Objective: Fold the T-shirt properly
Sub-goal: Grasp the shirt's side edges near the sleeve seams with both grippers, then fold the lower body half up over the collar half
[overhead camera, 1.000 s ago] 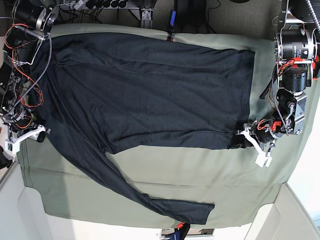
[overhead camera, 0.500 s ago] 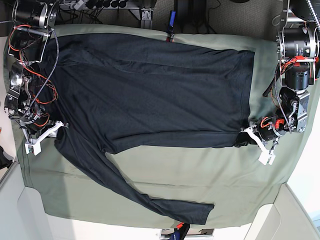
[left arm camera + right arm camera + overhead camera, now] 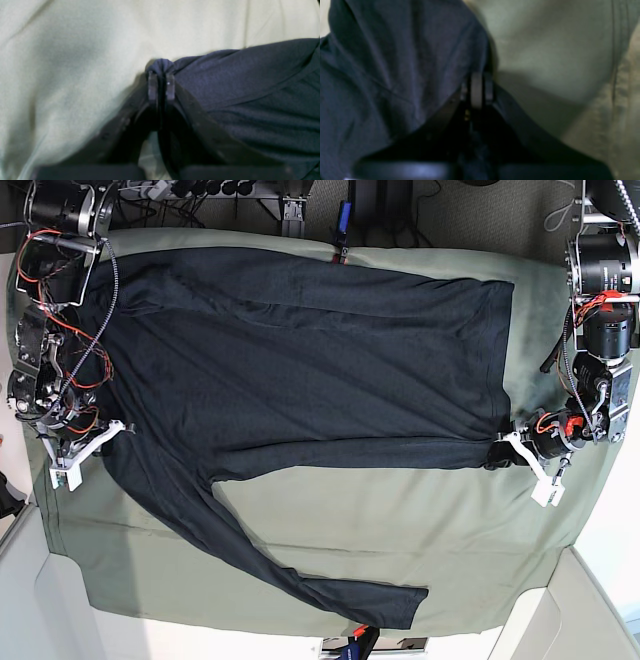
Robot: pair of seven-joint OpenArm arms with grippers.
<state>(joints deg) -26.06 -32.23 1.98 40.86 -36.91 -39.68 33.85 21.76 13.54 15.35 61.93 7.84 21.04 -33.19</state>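
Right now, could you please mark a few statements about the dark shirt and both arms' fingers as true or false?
1. The left gripper has its fingers shut on a bunched corner of the dark charcoal knit T-shirt. True.
2. The shirt lies folded in half. False: it is spread flat on the pale sage-green table cloth.
3. The right gripper stands wide open. False: it is shut at the shirt's edge.
4. One long sleeve trails diagonally over the cloth. True.

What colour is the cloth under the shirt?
Pale sage green, plain with no pattern. The cloth shows best in the base view, spread under the dark shirt.
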